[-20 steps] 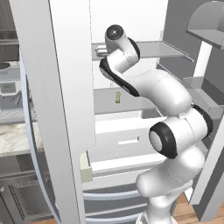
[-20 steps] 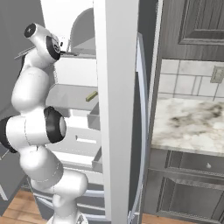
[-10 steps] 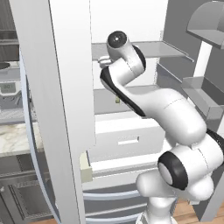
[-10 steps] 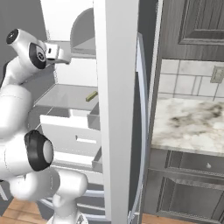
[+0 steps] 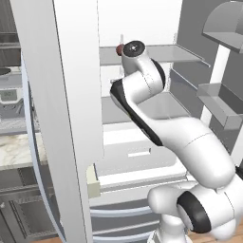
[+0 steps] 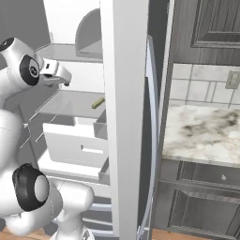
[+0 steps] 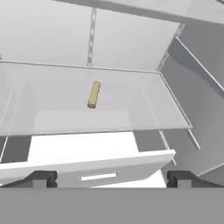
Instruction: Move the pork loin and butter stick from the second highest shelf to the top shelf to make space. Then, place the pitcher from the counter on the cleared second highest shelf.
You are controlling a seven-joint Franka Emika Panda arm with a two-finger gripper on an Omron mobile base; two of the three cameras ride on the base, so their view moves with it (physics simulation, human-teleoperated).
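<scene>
While the gripper (image 7: 109,177) hangs spread and empty, the butter stick (image 7: 93,94) lies on the second highest shelf (image 7: 144,116) at twelve o'clock; descend squarely, pinching its narrow sides.

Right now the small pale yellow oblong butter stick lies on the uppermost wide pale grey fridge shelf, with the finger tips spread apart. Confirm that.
Not quite: the butter stick lies on the second highest shelf, not the top one, as the hand view shows. The gripper does stand open.
</scene>
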